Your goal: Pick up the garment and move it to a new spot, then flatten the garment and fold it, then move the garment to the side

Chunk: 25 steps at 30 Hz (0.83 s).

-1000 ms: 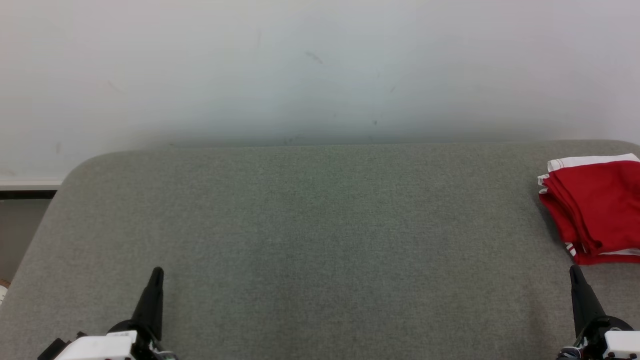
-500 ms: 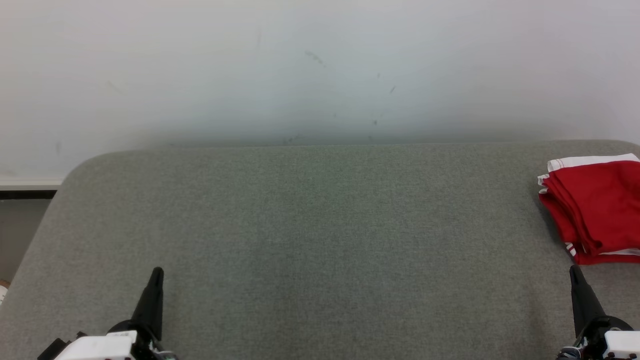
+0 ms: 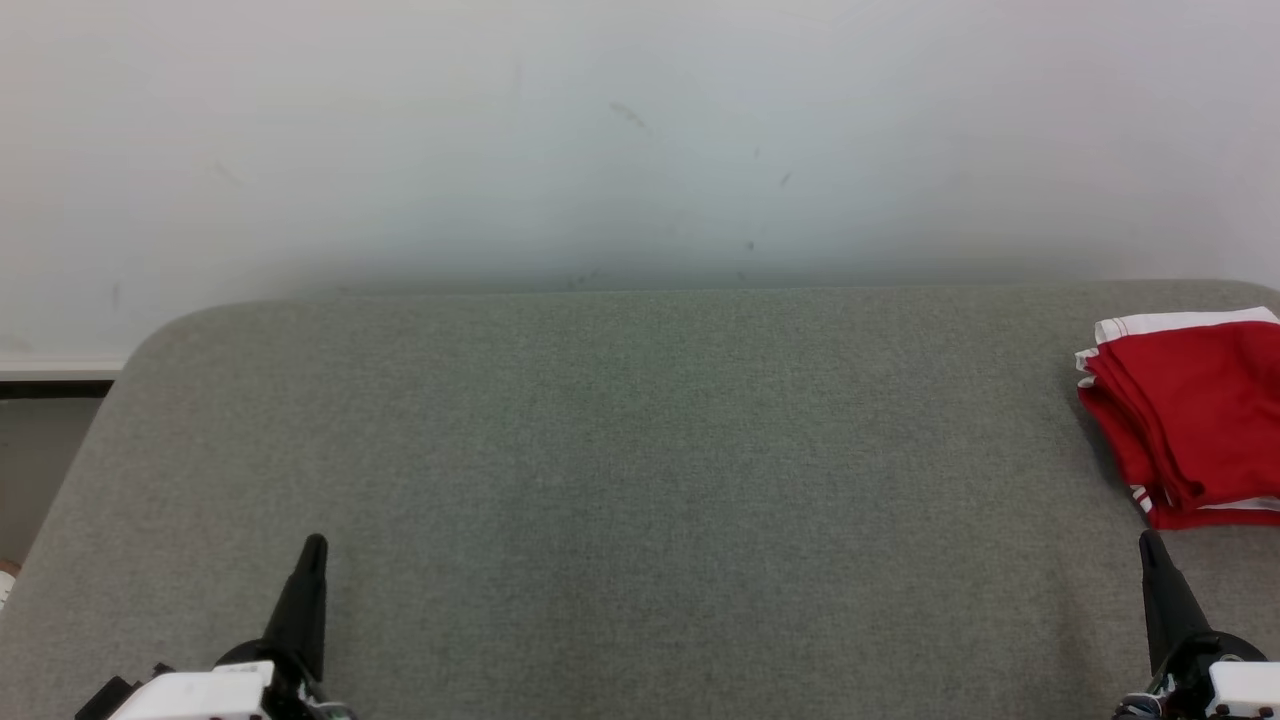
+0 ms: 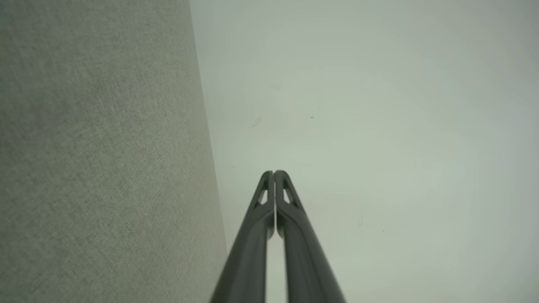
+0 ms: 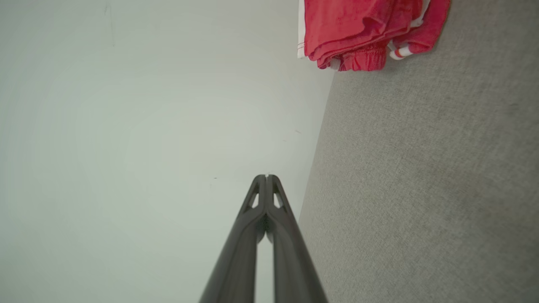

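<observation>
The table (image 3: 620,450) is covered in grey-green woven fabric and has a rounded corner at the far left. A red garment (image 3: 1195,420) with white trim lies folded in several layers on the table's right side, toward the far edge. The right border of the head view cuts the garment off.
</observation>
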Tool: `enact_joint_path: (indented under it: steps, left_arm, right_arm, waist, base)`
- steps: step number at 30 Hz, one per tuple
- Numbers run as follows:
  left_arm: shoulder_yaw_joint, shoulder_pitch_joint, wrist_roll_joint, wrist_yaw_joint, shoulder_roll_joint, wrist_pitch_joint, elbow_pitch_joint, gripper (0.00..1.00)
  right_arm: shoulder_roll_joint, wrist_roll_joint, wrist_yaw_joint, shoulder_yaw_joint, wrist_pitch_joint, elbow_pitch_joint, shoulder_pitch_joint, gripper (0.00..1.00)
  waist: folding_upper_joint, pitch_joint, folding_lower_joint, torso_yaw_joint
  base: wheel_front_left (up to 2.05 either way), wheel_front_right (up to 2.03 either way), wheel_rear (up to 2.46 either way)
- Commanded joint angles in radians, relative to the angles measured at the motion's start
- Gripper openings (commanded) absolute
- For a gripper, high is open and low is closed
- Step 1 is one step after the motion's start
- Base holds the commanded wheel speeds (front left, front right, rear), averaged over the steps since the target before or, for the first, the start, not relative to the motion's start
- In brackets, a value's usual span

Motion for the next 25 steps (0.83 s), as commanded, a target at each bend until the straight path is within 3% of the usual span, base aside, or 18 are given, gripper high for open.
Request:
enact_joint_path:
  steps: [1, 25]
  left_arm:
    - [0.002, -0.007, -0.014, -0.005, 0.007, 0.004, -0.003, 0.0]
    - [0.002, -0.007, -0.014, -0.005, 0.007, 0.004, -0.003, 0.0]
  right_arm:
    - [0.0, -0.005, -0.002, -0.004, 0.003, -0.001, -0.012, 0.0]
    - [0.0, -0.005, -0.002, -0.005, 0.004, -0.001, -0.012, 0.0]
  waist:
    - [0.0, 0.0, 0.0, 0.0]
    - [0.0, 0.0, 0.0, 0.0]
  base:
    - [0.0, 0.0, 0.0]
    - [0.0, 0.0, 0.0]
